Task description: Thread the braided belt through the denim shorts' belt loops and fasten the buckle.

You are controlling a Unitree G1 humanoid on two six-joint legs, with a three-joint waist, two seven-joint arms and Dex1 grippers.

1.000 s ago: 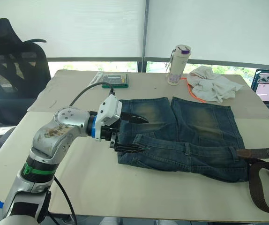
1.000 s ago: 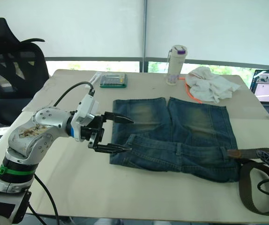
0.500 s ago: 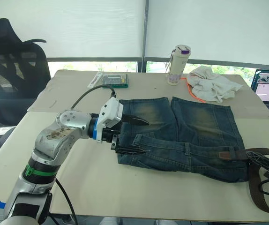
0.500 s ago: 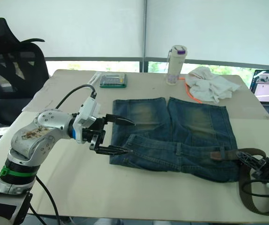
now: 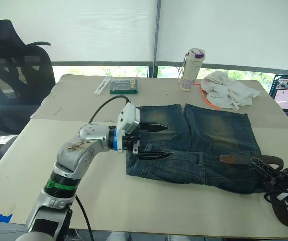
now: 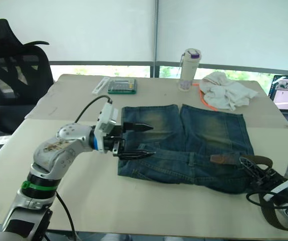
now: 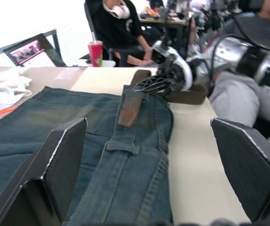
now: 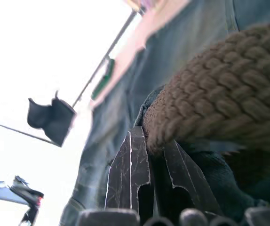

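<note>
The denim shorts [image 5: 194, 145] lie flat on the table [image 5: 84, 201], waistband towards the robot. The left gripper [image 5: 159, 139] sits over the left end of the waistband with its two black fingers spread wide, one finger above the other, nothing between them; the shorts' edge lies directly under and just beyond its fingertips. The right gripper [image 6: 258, 170] is at the opposite end of the waistband, its fingers pinched tight on the braided belt [image 6: 234, 159]; in the right wrist view the woven strap [image 8: 219, 94] is pressed against the finger pads [image 8: 130, 165]. From that grip the belt's brown leather tip lies on the waistband, pointing towards the left gripper, well apart from it. The rest of the strap loops back behind the right gripper, off the shorts' edge. The buckle cannot be made out. Beyond the shorts stand a bottle [image 5: 191, 69], a white cloth [image 5: 229, 93] and a green case with a clear lid.
</note>
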